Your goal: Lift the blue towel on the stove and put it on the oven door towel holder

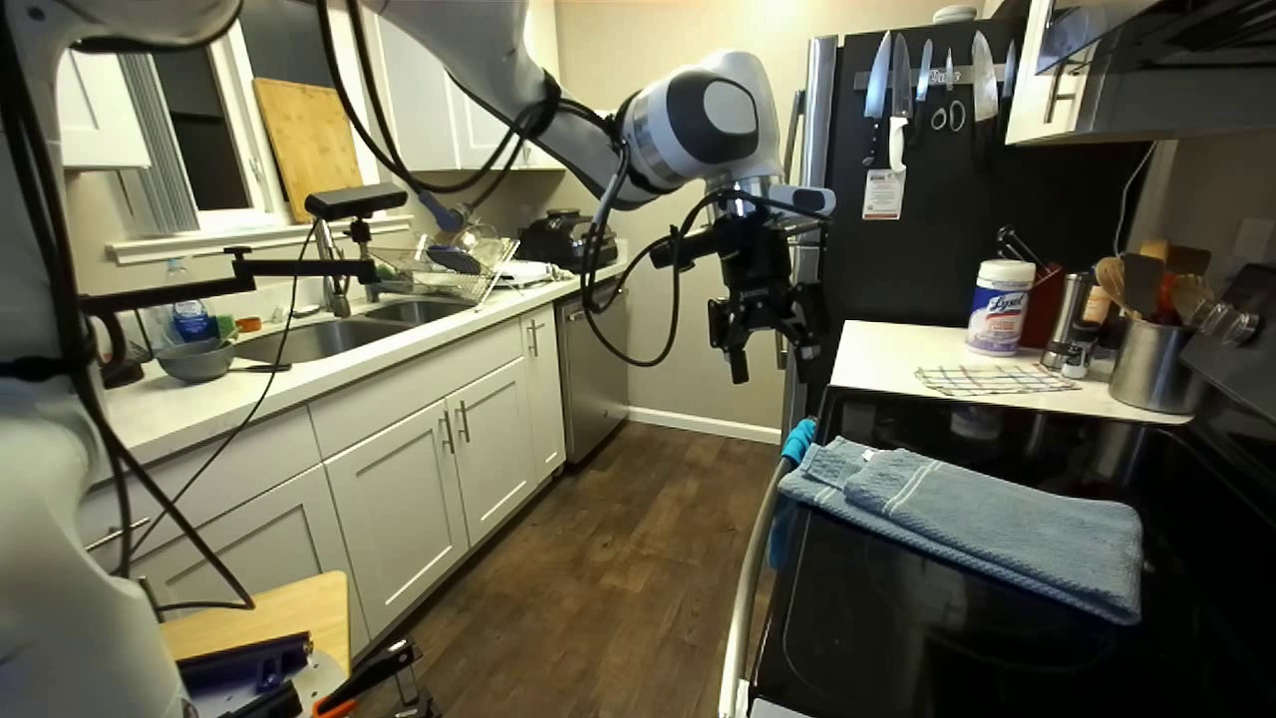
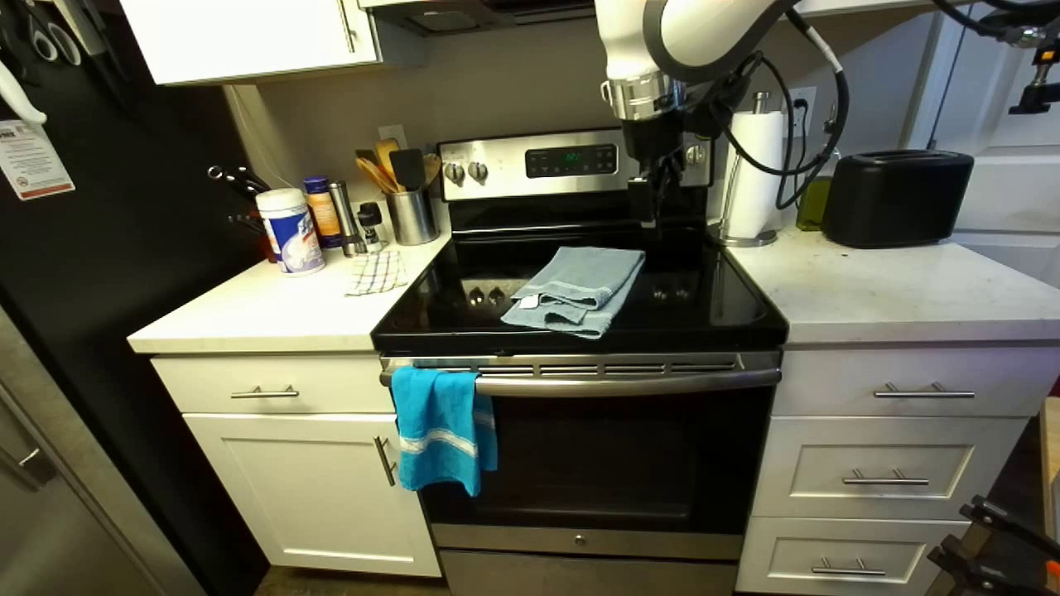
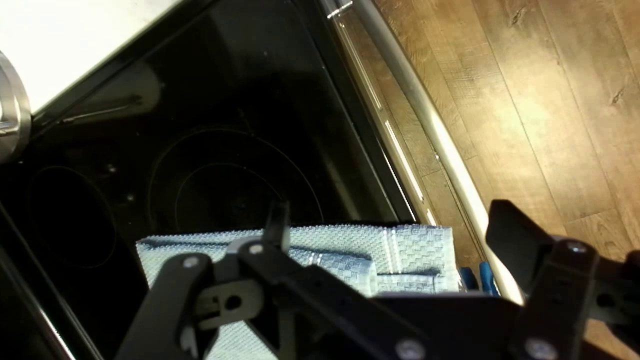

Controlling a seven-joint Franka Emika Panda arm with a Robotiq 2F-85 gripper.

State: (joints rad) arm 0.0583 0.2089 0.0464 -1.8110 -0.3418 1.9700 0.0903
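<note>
Hanging with its fingers [image 1: 739, 365] set apart, the gripper [image 1: 774, 357] appears in an exterior view pointing downward, higher than the blue towel [image 1: 997, 529] and out of contact with it. The blue towel lies folded on the stove [image 1: 897, 648], below and to the right of the fingers. The oven door towel holder [image 1: 748, 598] runs below the fingers, a turquoise cloth [image 1: 799, 441] draped over its far end. A black fridge [image 1: 922, 259] stands beyond the fingers and to their right; a wipes container [image 1: 999, 309] stands on the counter [image 1: 887, 354], also to their right. In an exterior view, the control panel [image 2: 571, 161] is behind the fingers and a paper towel roll [image 2: 755, 174] to their right; finger spacing cannot be told from this angle. The blue towel is below and to the left of the fingers, its white tag [image 2: 529, 302] showing, with the oven door towel holder lower still. In the wrist view, the fingers are found wide apart. Part of the blue towel, including a striped end, shows between them, partly hidden by the gripper. A burner [image 3: 235, 200] shows beyond the finger at the left.
</note>
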